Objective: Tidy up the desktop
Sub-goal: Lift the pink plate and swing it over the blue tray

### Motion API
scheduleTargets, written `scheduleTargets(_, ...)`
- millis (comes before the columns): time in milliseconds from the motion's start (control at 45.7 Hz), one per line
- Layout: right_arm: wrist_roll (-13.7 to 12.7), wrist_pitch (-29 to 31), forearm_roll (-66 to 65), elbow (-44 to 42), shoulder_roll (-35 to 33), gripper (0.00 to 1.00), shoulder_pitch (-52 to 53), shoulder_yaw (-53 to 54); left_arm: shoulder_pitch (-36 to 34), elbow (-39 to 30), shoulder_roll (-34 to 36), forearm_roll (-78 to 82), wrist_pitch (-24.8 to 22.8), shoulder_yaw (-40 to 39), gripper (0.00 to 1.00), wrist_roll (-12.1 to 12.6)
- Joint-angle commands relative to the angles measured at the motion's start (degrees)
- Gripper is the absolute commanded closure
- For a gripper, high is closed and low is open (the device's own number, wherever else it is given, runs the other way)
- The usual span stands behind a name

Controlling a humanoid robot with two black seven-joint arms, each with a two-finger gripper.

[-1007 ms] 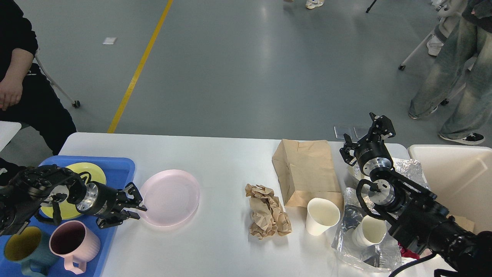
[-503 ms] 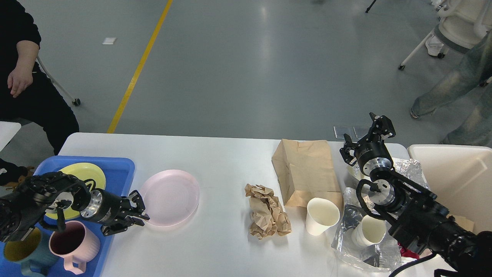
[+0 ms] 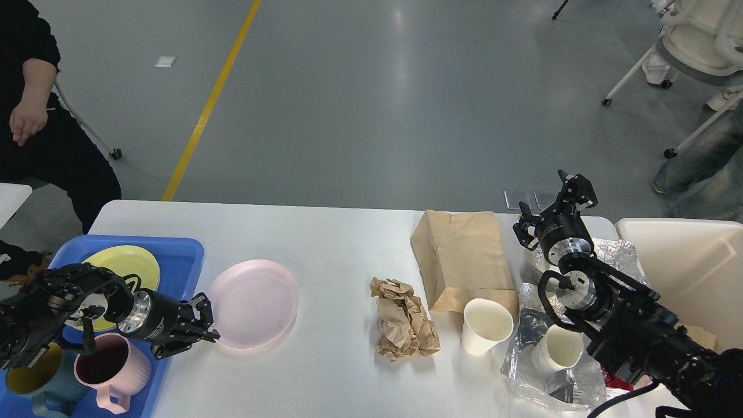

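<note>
The white counter [image 3: 325, 232] fills the lower half of the head view; its near edge and right end are cut off by the frame and by the right arm. At its left end sits one blue tray [image 3: 180, 261], partly covered by the left arm. The tray holds one yellow plate [image 3: 125, 261], half hidden behind the arm, plus two mugs, a pink mug [image 3: 113, 368] and a teal mug [image 3: 32, 377] that runs off the bottom edge.

The left gripper [image 3: 200, 332] lies low at the tray's right rim, its fingers [image 3: 203, 306] fully closed at the near-left rim of the single pink plate [image 3: 254, 303]; whether they actually pinch the rim cannot be told. Well to the right of those fingers lie one crumpled brown paper wad [image 3: 403, 319], one flat brown paper bag [image 3: 461, 258] and a white paper cup [image 3: 486, 325] just in front of the bag.

A second paper cup [image 3: 558, 348] rests on crinkled silver foil [image 3: 522, 325], partly behind the right arm. The right gripper [image 3: 554, 206] is raised beyond the bag's far right corner, fingers spread apart and holding nothing. More crinkled foil [image 3: 618, 252] shows behind that arm, mostly hidden. To its right is one cream bin [image 3: 685, 273], cut off by the frame.
</note>
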Motion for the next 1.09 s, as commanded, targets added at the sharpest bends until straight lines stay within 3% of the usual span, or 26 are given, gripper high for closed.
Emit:
scheduleTargets(0,0.0,0.0,0.0,0.0,0.0,0.00,0.0,0.0,-0.1,0.0,0.3,0.0,0.0,0.0,1.00,0.0)
scheduleTargets(219,0.0,0.0,0.0,0.0,0.0,0.00,0.0,0.0,-2.3,0.0,2.0,-0.1,-0.4,-0.2,1.00,-0.1)
scheduleTargets(591,0.0,0.0,0.0,0.0,0.0,0.00,0.0,0.0,-12.6,-0.1,3.9,-0.2,-8.5,-0.4,1.00,0.1)
scheduleTargets(1072,0.0,0.0,0.0,0.0,0.0,0.00,0.0,0.0,-10.1,-0.1,21.8,-0.6,-9.6,-0.9,1.00,-0.4)
